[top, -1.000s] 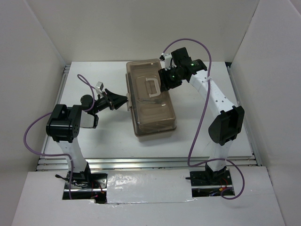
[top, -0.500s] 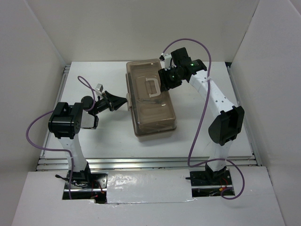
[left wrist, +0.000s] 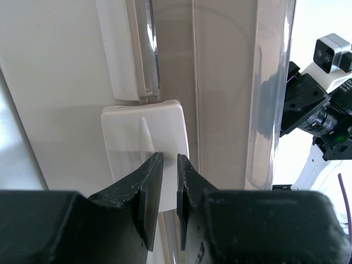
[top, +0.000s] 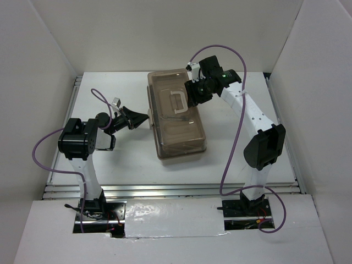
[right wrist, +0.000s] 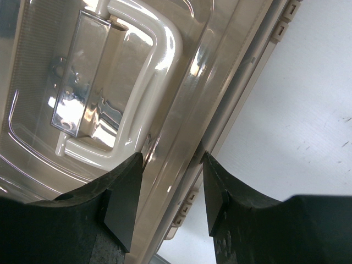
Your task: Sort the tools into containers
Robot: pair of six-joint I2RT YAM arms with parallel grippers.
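Pointing at the white latch (left wrist: 137, 132) on the left side of the toolbox (top: 181, 137), the left pincer (left wrist: 164, 192) shows its jaws a thin slit apart. Whether they pinch the latch cannot be told. The right pincer (right wrist: 171, 192) is most likely closed on the right rim of the translucent brown lid (right wrist: 181, 107), beside its white handle (right wrist: 168, 49). The toolbox sits closed on the middle of the bench (top: 126, 159).

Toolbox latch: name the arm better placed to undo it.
Left. The left hand sits at the white latch on the left side of the toolbox, fingers nearly together over it. The right hand straddles the opposite edge of the lid, away from that latch.
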